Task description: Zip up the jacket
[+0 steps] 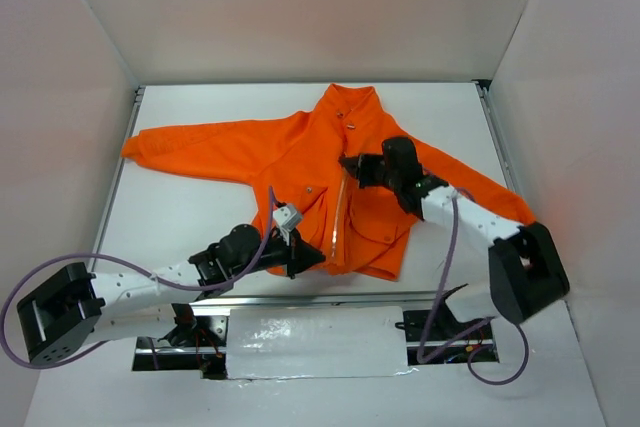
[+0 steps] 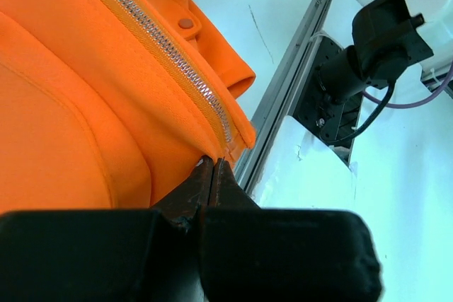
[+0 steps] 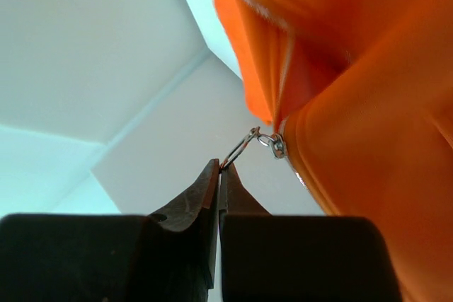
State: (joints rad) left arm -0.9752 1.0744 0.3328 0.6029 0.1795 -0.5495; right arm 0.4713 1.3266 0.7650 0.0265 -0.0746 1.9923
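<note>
One bright orange jacket (image 1: pixel 300 152) is spread front-up on the white surface (image 1: pixel 200 227), between the two arms. Its stand-up collar (image 1: pixel 350 102) is turned toward the far wall, and one sleeve (image 1: pixel 190 152) is stretched out to the left. The opposite sleeve is partly covered by the right arm. A pale zipper (image 1: pixel 339 212) is seen running down the centre front to the hem. In the left wrist view its silver teeth are shown as a single line ending at the lower corner of the garment, with a snap (image 2: pixel 185 23) set on an orange flap just beside it.

The left claw (image 1: pixel 312 258) is clenched on the hem at the very foot of the zipper, its dark fingertips (image 2: pixel 202 175) pressed together against the orange edge. The right claw (image 1: pixel 350 164) is held over the chest of the jacket, below the collar. In its own wrist view it is clenched on a small metal pull ring (image 3: pixel 239 148), which is linked to the slider (image 3: pixel 277 146) at the fabric's edge. The cloth around the slider is blurred there.

A metal rail (image 1: pixel 300 299) is fixed along the near edge of the surface, close to the hem. White walls (image 1: pixel 300 7) are set around the far and side edges, and purple cables (image 1: pixel 450 267) are looped along both arms.
</note>
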